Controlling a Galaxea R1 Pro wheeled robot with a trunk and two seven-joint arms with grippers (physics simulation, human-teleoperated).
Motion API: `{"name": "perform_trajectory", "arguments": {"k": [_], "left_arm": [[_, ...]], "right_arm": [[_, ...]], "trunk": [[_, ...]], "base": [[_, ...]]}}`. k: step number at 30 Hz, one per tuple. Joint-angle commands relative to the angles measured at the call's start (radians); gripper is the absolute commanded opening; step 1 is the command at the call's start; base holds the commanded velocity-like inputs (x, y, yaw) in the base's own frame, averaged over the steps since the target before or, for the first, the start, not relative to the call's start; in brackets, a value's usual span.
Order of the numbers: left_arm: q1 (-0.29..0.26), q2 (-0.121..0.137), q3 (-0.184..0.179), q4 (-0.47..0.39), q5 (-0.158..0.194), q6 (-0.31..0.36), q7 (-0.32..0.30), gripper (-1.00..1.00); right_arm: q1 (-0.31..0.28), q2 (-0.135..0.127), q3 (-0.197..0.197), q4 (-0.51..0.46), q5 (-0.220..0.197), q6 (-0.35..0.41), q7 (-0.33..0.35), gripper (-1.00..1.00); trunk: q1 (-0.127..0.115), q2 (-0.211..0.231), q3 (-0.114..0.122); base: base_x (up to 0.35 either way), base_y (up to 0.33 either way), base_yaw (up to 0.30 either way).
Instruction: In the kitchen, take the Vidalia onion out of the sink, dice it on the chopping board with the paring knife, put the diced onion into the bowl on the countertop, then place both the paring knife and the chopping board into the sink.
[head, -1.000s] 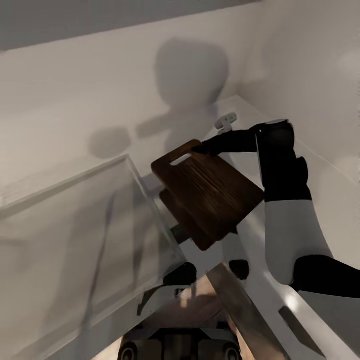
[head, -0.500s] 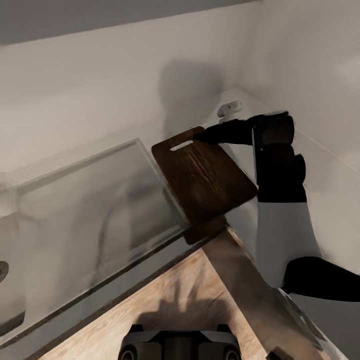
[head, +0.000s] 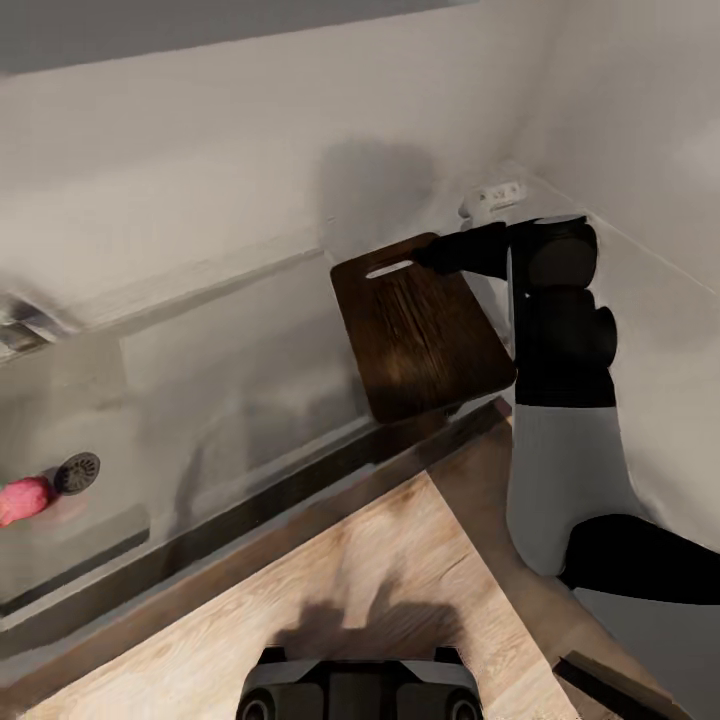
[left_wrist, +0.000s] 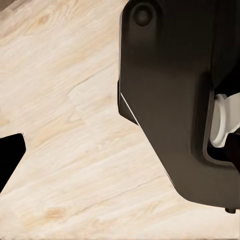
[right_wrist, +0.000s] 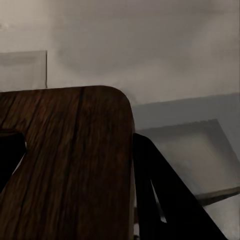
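Head view: one dark brown rectangular wooden chopping board with oval slot, held above the glossy grey countertop — right gripper clamped on its slotted end, arm bent upward. One pinkish-red onion in the grey steel sink, beside the drain. Left gripper's opening cannot be told.

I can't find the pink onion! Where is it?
In the head view, the Vidalia onion lies at the far left edge, inside the sink, right beside the round drain.

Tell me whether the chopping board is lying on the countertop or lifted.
Lifted: the right gripper holds the chopping board by its slotted end, tilted above the countertop.
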Motion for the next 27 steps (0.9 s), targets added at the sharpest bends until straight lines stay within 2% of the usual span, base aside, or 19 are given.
{"name": "perform_trajectory", "arguments": {"k": [1,27], "left_arm": [[0.000,0.001,-0.005,-0.002,0.002,-0.001,0.007,1.00],[0.000,0.001,-0.005,-0.008,0.002,-0.001,0.008,1.00]], "right_arm": [[-0.001,0.001,-0.002,-0.001,0.005,0.004,0.009,-1.00],[-0.001,0.001,-0.010,-0.013,0.004,0.003,0.010,-1.00]], "trunk": [[0.000,-0.002,-0.002],[0.000,-0.002,-0.030]], "base": [[-0.280,0.190,0.219],[-0.253,0.214,0.217]]}}
